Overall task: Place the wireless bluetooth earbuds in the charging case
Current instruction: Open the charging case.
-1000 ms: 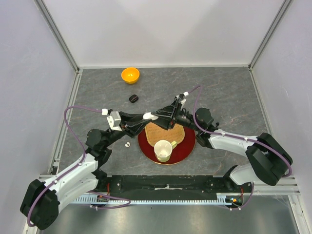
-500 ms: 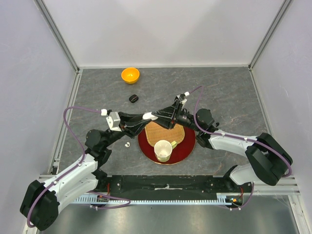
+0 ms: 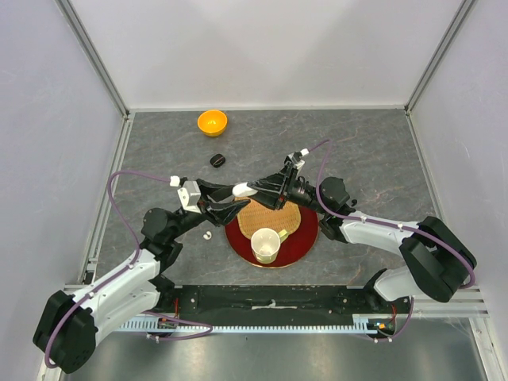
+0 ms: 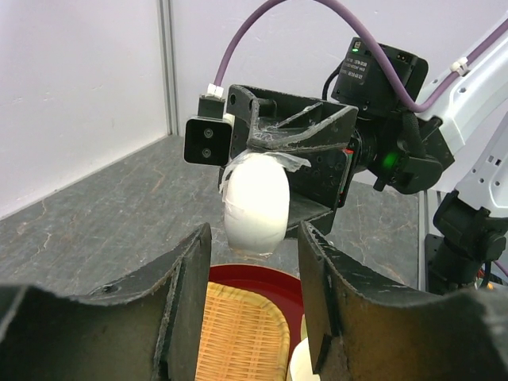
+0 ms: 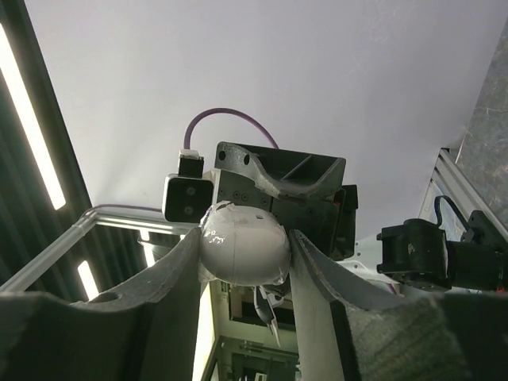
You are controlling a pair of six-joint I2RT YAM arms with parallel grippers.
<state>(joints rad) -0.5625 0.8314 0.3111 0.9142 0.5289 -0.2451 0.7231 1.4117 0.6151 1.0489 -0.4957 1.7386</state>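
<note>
Looking down from the top camera and counting: one orange bowl (image 3: 212,122) near the far edge of the grey table (image 3: 357,151), one small dark lump (image 3: 217,160) a little nearer than the bowl, one red plate (image 3: 305,238) bearing one woven mat (image 3: 258,216) and one pale cup (image 3: 265,245), and just one tiny white earbud (image 3: 207,235) lying on the table beside the plate's left rim. Failing to tell whether the dark lump is buds or something else, being too small here. Meeting nose to nose above the plate's far-left rim: the left gripper (image 3: 236,200), spread wide, and the right gripper (image 3: 254,190), pinching one white charging case (image 3: 244,190) clear of the table. Turning to the left wrist view: showing the left gripper (image 4: 254,238) gaping, its two fingers (image 4: 186,294) standing apart from the white charging case (image 4: 255,202), clamped beyond them in the opposite claw; below, catching only slivers of the red plate (image 4: 262,276), the woven mat (image 4: 238,333) and the cup (image 4: 300,369), each cut off by fingers or frame edge. Turning to the right wrist view: showing the right gripper (image 5: 244,254) narrowed onto the white charging case (image 5: 242,242), both fingers (image 5: 171,286) pressing its sides, with only a sliver of the table in sight. Not making out in any view whether the case lid is open.
</note>
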